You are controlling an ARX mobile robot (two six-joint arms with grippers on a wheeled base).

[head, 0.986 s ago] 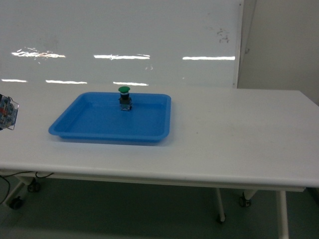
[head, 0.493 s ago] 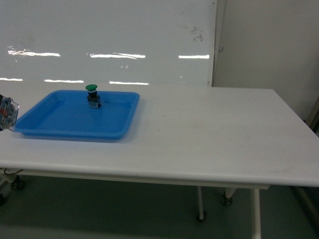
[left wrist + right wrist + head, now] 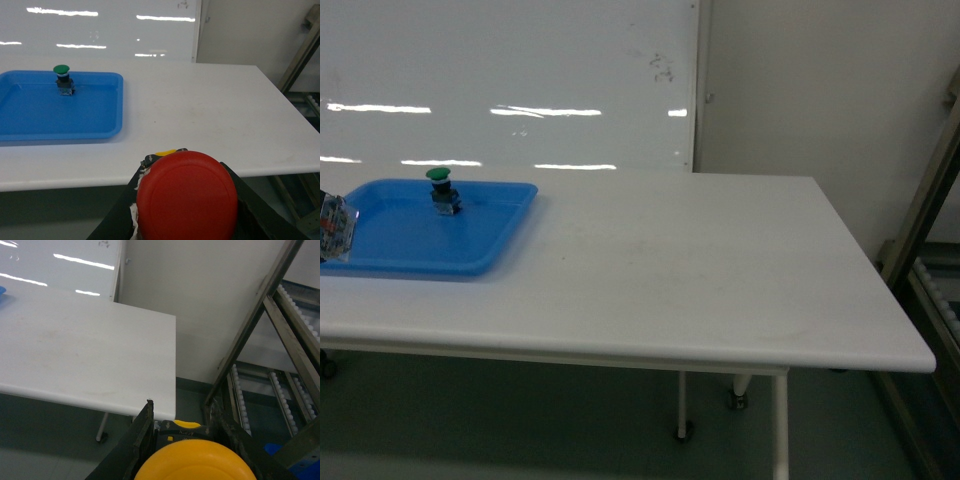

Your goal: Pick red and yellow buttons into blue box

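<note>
Step in hand: carrying; both picks look done, and the blue box appears only in the right wrist view.
Left gripper (image 3: 187, 200): its dark jaws flank the red button (image 3: 186, 197), evidently clamped on it; the smooth domed cap fills the bottom middle of the wrist view.
Right gripper (image 3: 192, 452): closed around the yellow button (image 3: 195, 462), glossy round cap between black fingers (image 3: 142, 435), labelled base just above.
Next move: the robot must bring the deep bin fully into sight, then hold each cap over the opening before letting go.
Left behind: green button (image 3: 440, 188) standing upright in the shallow blue tray (image 3: 470, 262), smooth plastic with rounded corners.
Table (image 3: 720, 290): matte white, flat, with a rounded edge.
Right side: metal roller rack (image 3: 295, 390).
</note>
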